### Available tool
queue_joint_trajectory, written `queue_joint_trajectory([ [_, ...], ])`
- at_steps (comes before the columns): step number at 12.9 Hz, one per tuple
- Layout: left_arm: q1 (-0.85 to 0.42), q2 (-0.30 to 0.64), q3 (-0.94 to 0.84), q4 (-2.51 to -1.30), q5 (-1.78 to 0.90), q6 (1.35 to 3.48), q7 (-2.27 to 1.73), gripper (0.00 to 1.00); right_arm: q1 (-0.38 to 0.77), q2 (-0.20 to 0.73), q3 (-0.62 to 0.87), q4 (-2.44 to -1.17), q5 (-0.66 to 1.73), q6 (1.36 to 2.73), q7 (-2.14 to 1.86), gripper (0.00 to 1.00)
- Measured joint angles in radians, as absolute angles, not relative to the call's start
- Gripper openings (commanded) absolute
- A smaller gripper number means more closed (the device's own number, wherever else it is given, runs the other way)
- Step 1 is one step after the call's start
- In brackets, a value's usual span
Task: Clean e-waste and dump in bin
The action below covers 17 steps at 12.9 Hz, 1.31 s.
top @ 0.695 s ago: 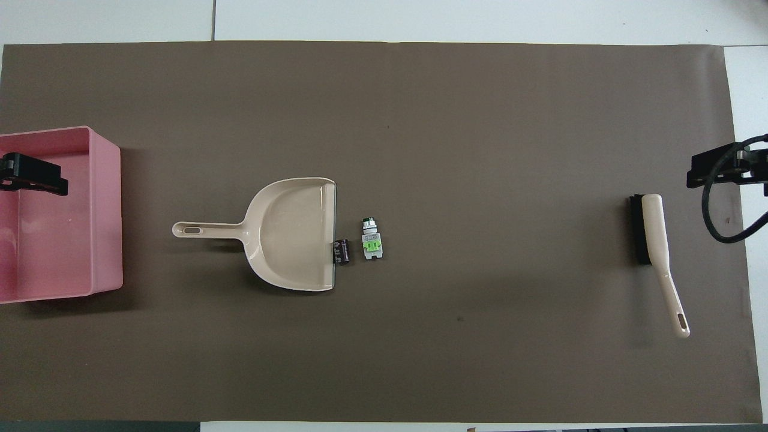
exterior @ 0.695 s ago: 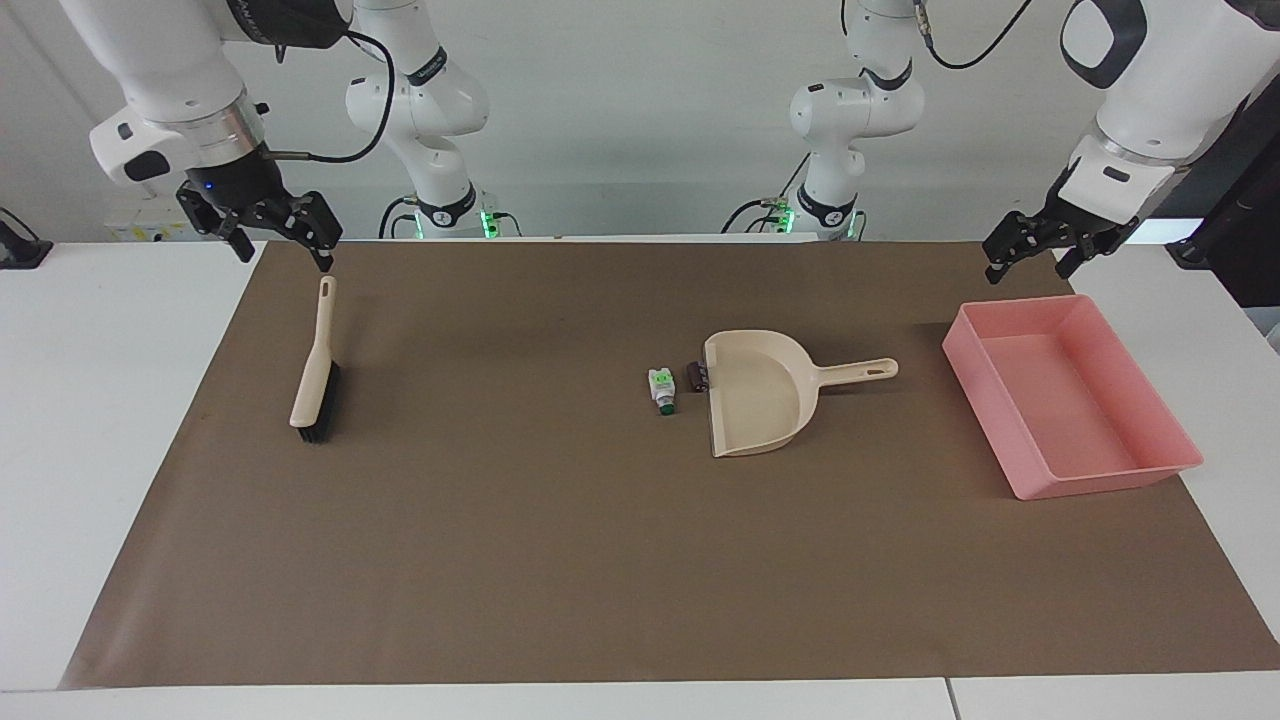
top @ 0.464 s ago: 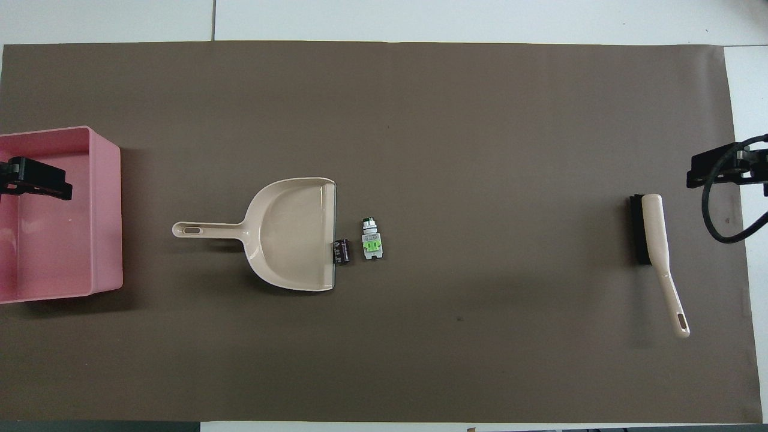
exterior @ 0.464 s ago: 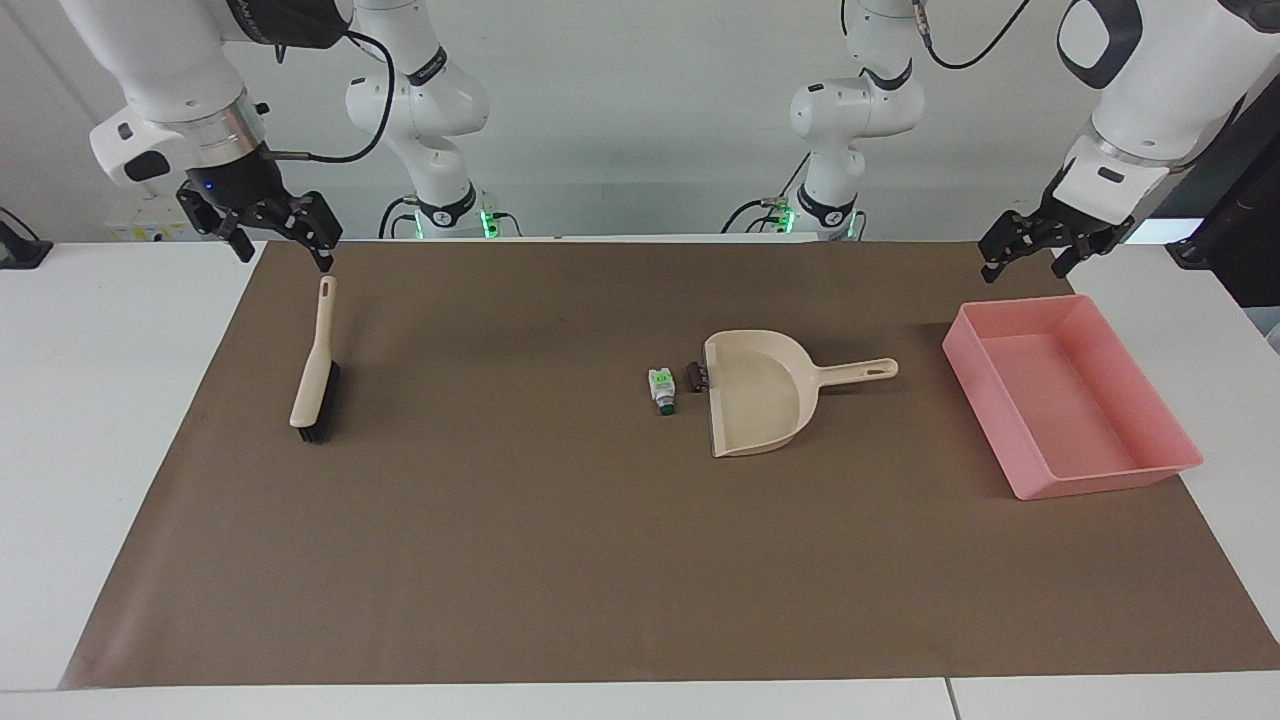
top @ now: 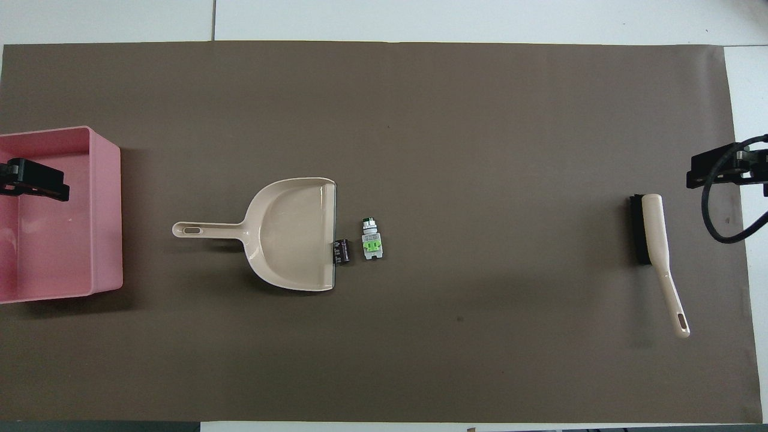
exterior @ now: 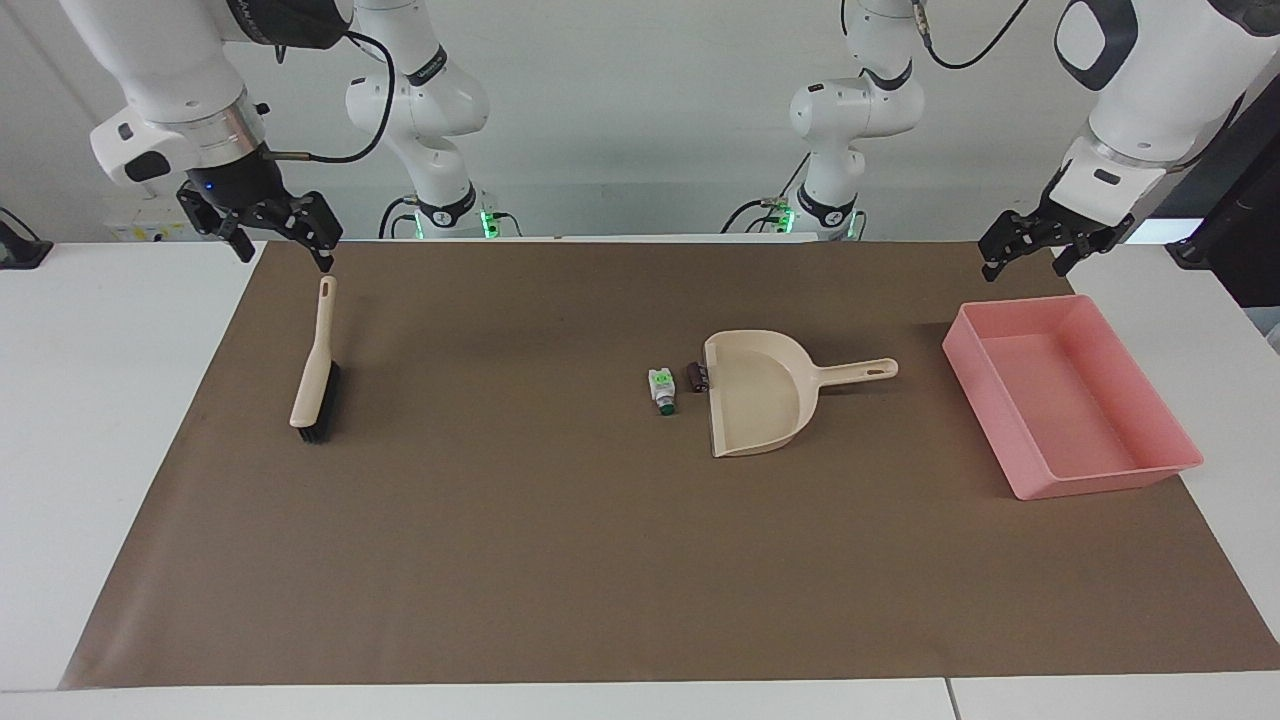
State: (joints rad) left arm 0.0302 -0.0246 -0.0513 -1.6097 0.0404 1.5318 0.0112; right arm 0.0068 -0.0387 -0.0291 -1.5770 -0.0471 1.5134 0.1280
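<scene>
The e-waste is two small bits on the brown mat: a white piece with green marks (exterior: 661, 390) (top: 372, 243) and a dark block (exterior: 696, 376) (top: 342, 251) right at the dustpan's mouth. The pink bin (exterior: 1100, 478) (top: 108, 210) stands at the left arm's end of the table with nothing in it. My left gripper (exterior: 1025, 265) (top: 36, 183) hangs open in the air by the bin's robot-side end, holding nothing. My right gripper (exterior: 282, 245) (top: 720, 168) hangs open high up by the brush's bristle end, not touching it.
A beige dustpan (exterior: 760, 395) (top: 294, 234) lies mid-mat, mouth toward the e-waste, handle toward the bin. A beige brush with black bristles (exterior: 315, 360) (top: 654, 240) lies at the right arm's end. White table borders the mat (exterior: 500, 560).
My left gripper has hardly moved near the bin. The right arm and everything on the mat have stayed still.
</scene>
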Motion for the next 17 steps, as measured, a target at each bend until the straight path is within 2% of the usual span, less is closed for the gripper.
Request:
queue_joint_trajectory([
  [4, 0.030, -0.025, -0.052, -1.610, 0.042, 1.544, 0.011, 0.99, -0.007, -0.067, -0.032, -1.678, -0.047, 1.548, 0.113, 1.00],
  [10, 0.004, -0.024, -0.061, -1.614, 0.042, 1.647, 0.260, 0.99, -0.157, -0.208, -0.042, -2.104, -0.047, 1.787, -0.031, 1.00],
  [15, -0.080, -0.022, -0.066, -1.698, 0.045, 1.680, 0.771, 0.98, -0.267, -0.192, -0.045, -2.343, -0.026, 2.022, -0.125, 1.00],
  [17, -0.110, -0.020, -0.065, -1.767, 0.076, 1.716, 0.941, 0.98, -0.285, -0.183, -0.046, -2.406, -0.021, 2.069, -0.167, 1.00],
])
